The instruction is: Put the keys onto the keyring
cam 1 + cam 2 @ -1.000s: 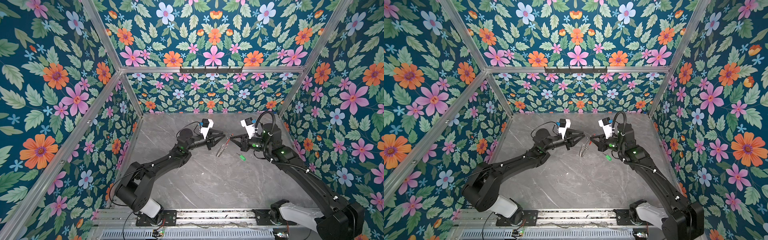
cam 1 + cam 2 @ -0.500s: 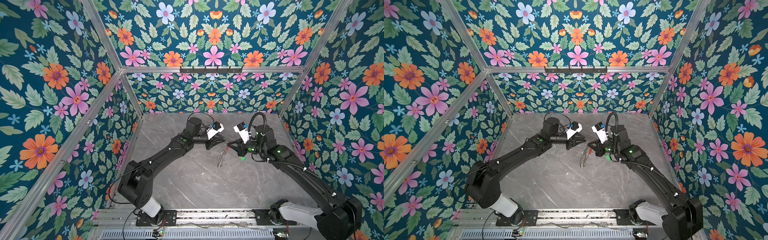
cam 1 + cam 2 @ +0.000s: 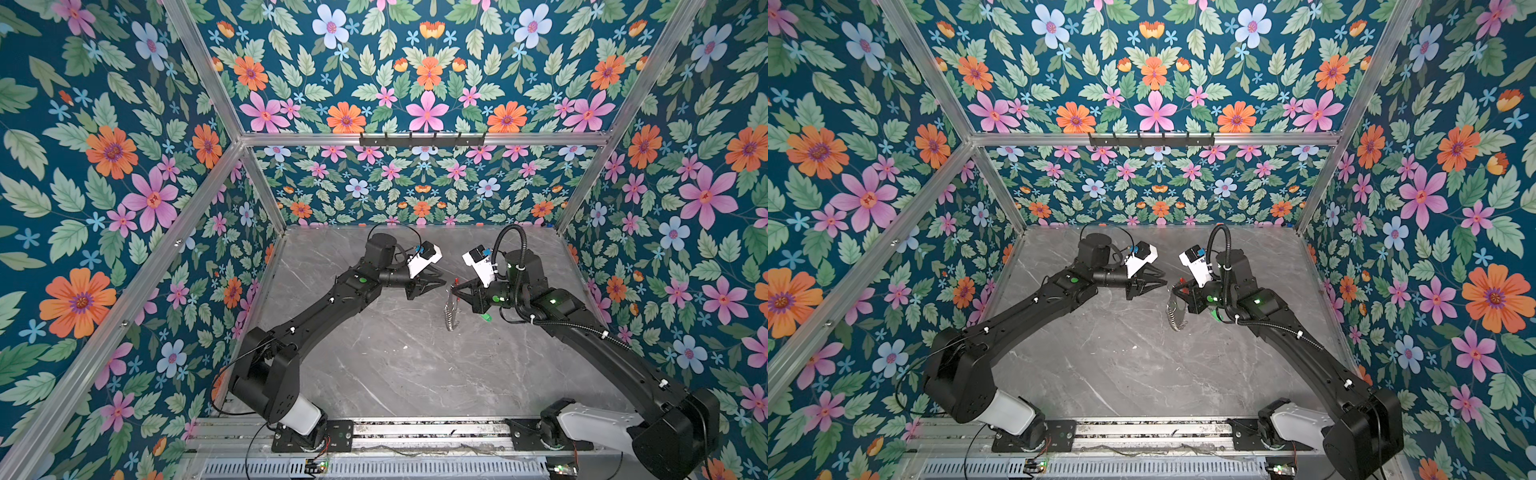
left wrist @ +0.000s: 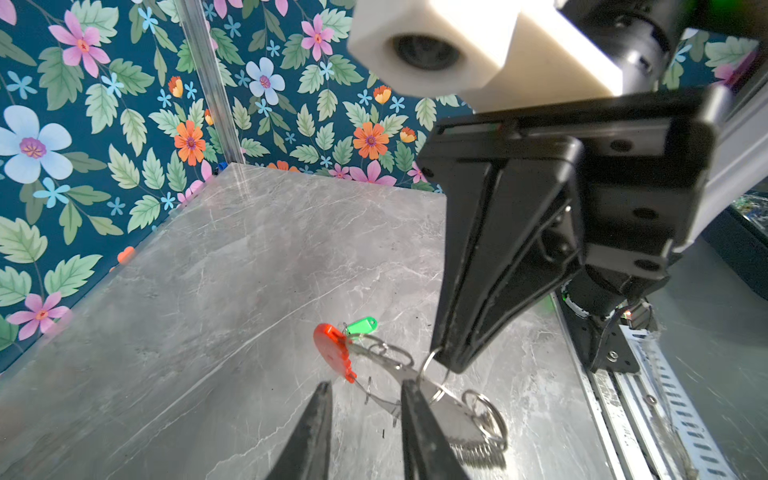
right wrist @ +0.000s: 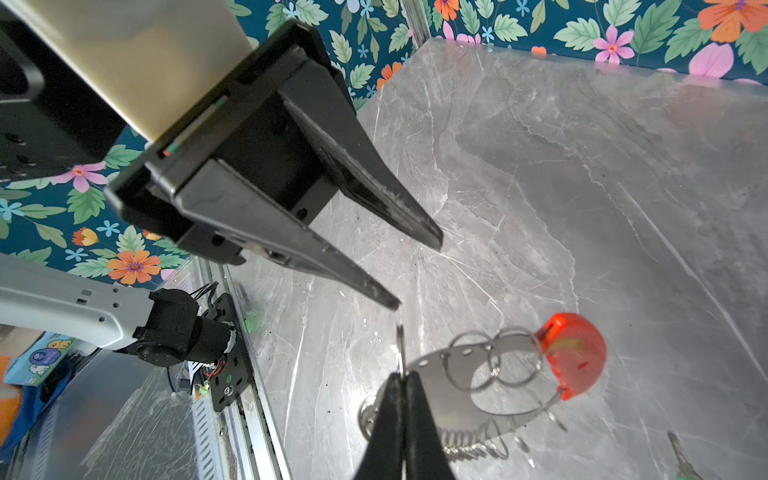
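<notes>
The keyring (image 5: pixel 457 374), a grey metal plate with a red plastic arc (image 4: pixel 332 349) and small silver loops, hangs above the table in both top views (image 3: pixel 451 309) (image 3: pixel 1173 313). My right gripper (image 5: pixel 401 376) is shut on one of its small loops, also seen in the left wrist view (image 4: pixel 453 365). My left gripper (image 4: pixel 366 386) is open just to the left of the ring (image 3: pixel 440 280) (image 3: pixel 1165 282), with nothing between its fingers (image 5: pixel 395 305). The green-headed key (image 3: pixel 485 318) (image 3: pixel 1213 314) lies on the table under the right wrist, apart from the ring (image 4: pixel 362 325).
The grey marble table (image 3: pixel 395 374) is walled by floral panels on three sides. A metal rail (image 3: pixel 415 432) with both arm bases runs along the front edge. A black hook bar (image 3: pixel 422 139) hangs on the back frame.
The left arm's wrist has turned and its fingers have spread a little. The right gripper has shifted slightly left and toward the front, with the keyring still in it. The key has not moved.
</notes>
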Motion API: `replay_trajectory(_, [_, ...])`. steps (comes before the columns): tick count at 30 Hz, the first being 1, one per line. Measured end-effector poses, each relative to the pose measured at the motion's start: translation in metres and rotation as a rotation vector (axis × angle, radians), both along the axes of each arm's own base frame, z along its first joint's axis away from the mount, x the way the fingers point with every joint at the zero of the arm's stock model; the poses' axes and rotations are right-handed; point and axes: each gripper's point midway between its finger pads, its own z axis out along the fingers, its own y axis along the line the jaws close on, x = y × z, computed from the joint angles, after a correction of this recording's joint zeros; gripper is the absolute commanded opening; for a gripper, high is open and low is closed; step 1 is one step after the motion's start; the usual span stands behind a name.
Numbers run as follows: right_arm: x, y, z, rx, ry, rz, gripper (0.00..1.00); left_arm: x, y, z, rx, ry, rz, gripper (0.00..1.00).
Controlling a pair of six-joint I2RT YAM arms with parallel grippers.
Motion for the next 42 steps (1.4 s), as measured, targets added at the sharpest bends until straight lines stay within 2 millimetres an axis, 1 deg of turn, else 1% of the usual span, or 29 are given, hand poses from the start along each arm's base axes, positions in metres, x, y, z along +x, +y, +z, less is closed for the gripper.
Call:
replay_trajectory(5, [0.001,0.003,0.002,-0.001,-0.004,0.003,0.0,-0.003,-0.002,-0.006,-0.003,0.028,-0.018,0.31])
replay_trajectory(10, [0.0,0.005,0.001,-0.001,-0.004,0.009,0.0,-0.007,-0.005,-0.01,-0.004,0.054,-0.039,0.27])
replay_trajectory(14, [-0.001,0.007,0.002,-0.002,-0.004,0.014,0.0,-0.009,-0.005,-0.011,-0.007,0.067,-0.052,0.27])
replay_trajectory(16, [0.0,0.007,0.001,-0.002,-0.003,0.014,0.0,-0.01,-0.006,-0.011,-0.009,0.071,-0.056,0.2])
replay_trajectory(20, [0.002,0.006,0.0,-0.009,-0.006,0.003,0.0,-0.012,-0.006,-0.011,-0.012,0.078,-0.068,0.0])
replay_trajectory(24, [0.004,0.003,-0.001,-0.02,-0.009,-0.023,0.0,-0.014,-0.005,-0.012,-0.022,0.079,-0.076,0.0])
replay_trajectory(26, [0.003,0.001,0.0,-0.012,-0.006,-0.04,0.03,-0.016,-0.005,-0.011,-0.043,0.089,-0.069,0.0])
replay_trajectory(28, [0.002,-0.002,0.002,0.008,-0.013,-0.068,0.13,-0.017,-0.004,-0.008,-0.08,0.096,-0.059,0.0])
replay_trajectory(29, [0.003,-0.004,0.003,0.021,-0.02,-0.087,0.15,-0.019,-0.003,-0.007,-0.106,0.103,-0.055,0.0])
replay_trajectory(30, [0.004,-0.008,0.004,0.038,-0.023,-0.116,0.16,-0.02,-0.002,-0.006,-0.137,0.106,-0.048,0.0])
replay_trajectory(32, [0.01,-0.018,0.009,0.064,-0.055,-0.184,0.17,-0.016,0.0,-0.006,-0.191,0.138,-0.004,0.0])
replay_trajectory(34, [0.014,-0.024,0.011,0.101,-0.061,-0.231,0.15,-0.013,0.003,-0.002,-0.255,0.176,0.025,0.0])
replay_trajectory(38, [0.023,-0.036,0.013,0.161,-0.053,-0.303,0.13,-0.011,0.005,0.024,-0.418,0.193,0.046,0.0])
replay_trajectory(40, [0.027,-0.036,0.016,0.183,-0.051,-0.316,0.12,-0.011,0.006,0.036,-0.481,0.199,0.05,0.0])
replay_trajectory(42, [0.028,-0.031,0.021,0.212,-0.047,-0.298,0.12,-0.012,0.008,0.047,-0.544,0.197,0.048,0.0])
